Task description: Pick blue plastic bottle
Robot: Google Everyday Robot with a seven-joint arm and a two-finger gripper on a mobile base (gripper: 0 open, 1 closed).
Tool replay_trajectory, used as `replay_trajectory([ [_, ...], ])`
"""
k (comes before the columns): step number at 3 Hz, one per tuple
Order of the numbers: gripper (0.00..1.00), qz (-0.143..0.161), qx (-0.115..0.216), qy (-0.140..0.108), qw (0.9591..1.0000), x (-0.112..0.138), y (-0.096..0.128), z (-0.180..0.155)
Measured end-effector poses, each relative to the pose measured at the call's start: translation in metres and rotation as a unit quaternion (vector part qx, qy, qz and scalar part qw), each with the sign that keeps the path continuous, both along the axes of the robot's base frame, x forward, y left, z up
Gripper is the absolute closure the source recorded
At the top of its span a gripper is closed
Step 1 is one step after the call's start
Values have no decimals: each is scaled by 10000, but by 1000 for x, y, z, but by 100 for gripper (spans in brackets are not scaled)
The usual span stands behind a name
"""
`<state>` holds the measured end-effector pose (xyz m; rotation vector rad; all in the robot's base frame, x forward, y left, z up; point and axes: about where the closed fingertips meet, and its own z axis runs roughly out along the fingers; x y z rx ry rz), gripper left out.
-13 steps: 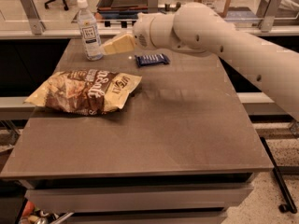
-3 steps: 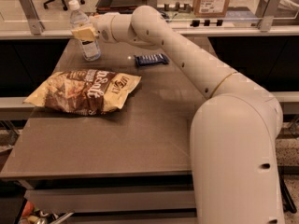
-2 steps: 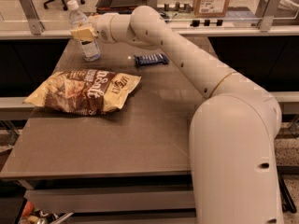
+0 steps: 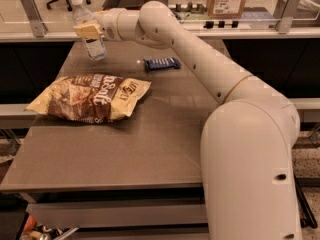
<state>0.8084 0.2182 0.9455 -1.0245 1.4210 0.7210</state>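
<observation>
The blue plastic bottle [image 4: 90, 34] is a slim clear bottle with a white cap and a white label. It is tilted, its base lifted a little above the far left of the brown table [image 4: 150, 149]. My gripper [image 4: 89, 32] is at the end of the long white arm, its yellowish fingers [image 4: 86, 31] closed around the bottle's middle.
A brown chip bag [image 4: 90, 98] lies on the left half of the table. A small dark-blue snack bar wrapper [image 4: 162, 63] lies at the far middle. A counter with a cardboard box [image 4: 227, 0] runs behind the table. My arm's large body fills the right foreground.
The bottle has been lifted off the table and tilted. In the earliest frame the gripper was to its right, beside it.
</observation>
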Motion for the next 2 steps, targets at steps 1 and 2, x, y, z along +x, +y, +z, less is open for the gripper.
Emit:
replay_trajectory([
  [1, 100, -95, 47, -221, 9997, 0, -7, 28],
  [2, 100, -205, 103, -449, 9987, -2, -17, 54],
])
